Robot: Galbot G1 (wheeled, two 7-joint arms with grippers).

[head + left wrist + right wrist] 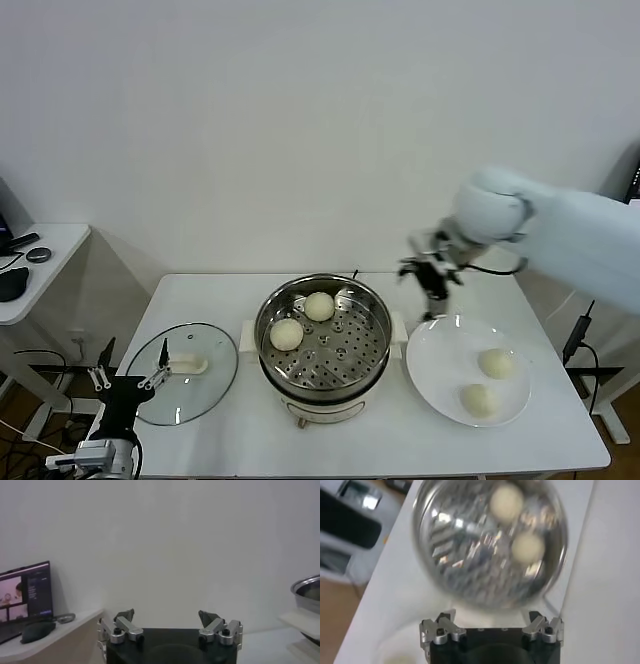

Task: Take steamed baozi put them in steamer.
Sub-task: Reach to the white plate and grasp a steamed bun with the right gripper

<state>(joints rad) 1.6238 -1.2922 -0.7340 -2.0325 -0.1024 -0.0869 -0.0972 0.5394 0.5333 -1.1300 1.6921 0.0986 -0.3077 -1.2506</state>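
Baozi: four, small, round, smooth, creamy white. Right gripper [432,283] hangs above table's far edge, between steamer [322,340] and plate [467,372], jaws spread wide, holding nothing. Two buns [319,306] [287,334] sit on steamer's perforated tray, far-left part, just beside each other. Two more [496,362] [479,400] on white plate, right of steamer, apart. One steamer: shiny steel, centre of white table [230,420]. One glass lid [185,372] left of steamer. Left gripper [128,372] parked near-left, off table edge, jaws wide, empty.

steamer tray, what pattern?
Shiny steel steamer tray, perforated with rows of holes; head view shows it best.
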